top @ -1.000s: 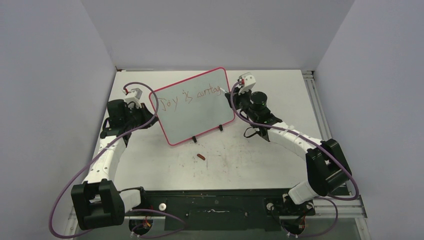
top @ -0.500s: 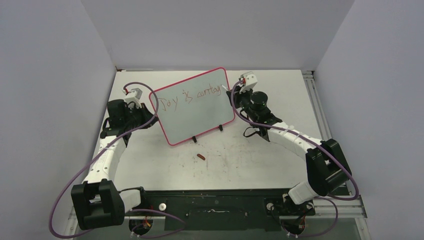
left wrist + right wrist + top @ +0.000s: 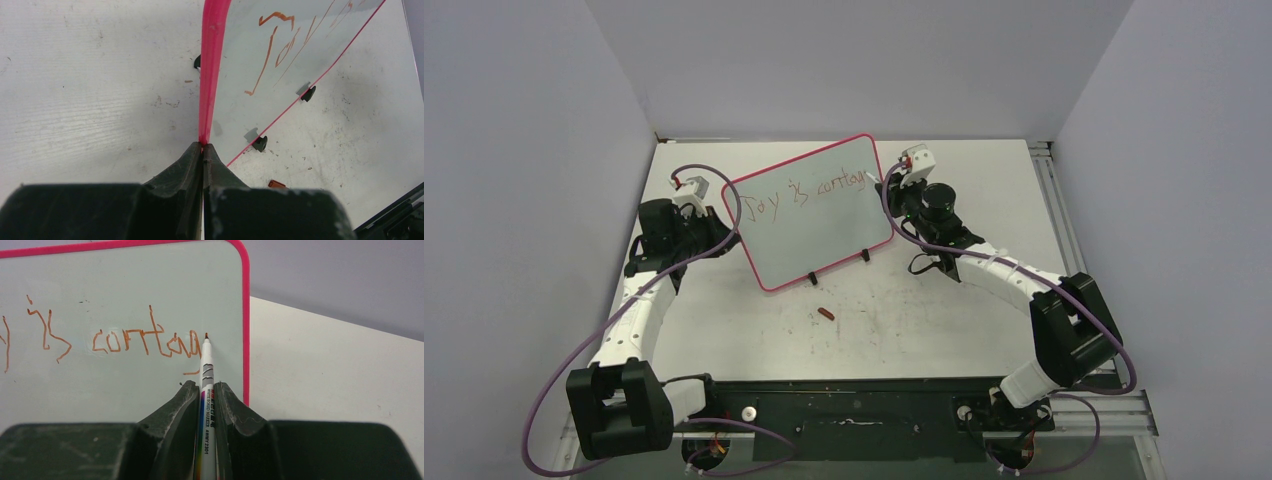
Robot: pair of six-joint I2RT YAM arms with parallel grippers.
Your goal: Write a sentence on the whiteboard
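The whiteboard (image 3: 814, 225) stands tilted on two black feet at mid-table, with a pink-red frame (image 3: 212, 60). My left gripper (image 3: 202, 146) is shut on its left edge (image 3: 732, 215). The sentence (image 3: 135, 342) runs along the top in reddish-brown and reads about "Joy is contag" (image 3: 809, 192). My right gripper (image 3: 206, 384) is shut on a white marker (image 3: 206, 365). The marker's tip sits at the board just past the last letter, near the right frame (image 3: 873, 178).
A small reddish-brown marker cap (image 3: 825, 315) lies on the scuffed white tabletop (image 3: 904, 310) in front of the board, and shows in the left wrist view (image 3: 276, 184). Grey walls close in the back and sides. A metal rail (image 3: 1064, 220) runs along the right.
My right wrist has shifted slightly left, closer to the board's right end, with the marker in it. The left arm and board have not moved.
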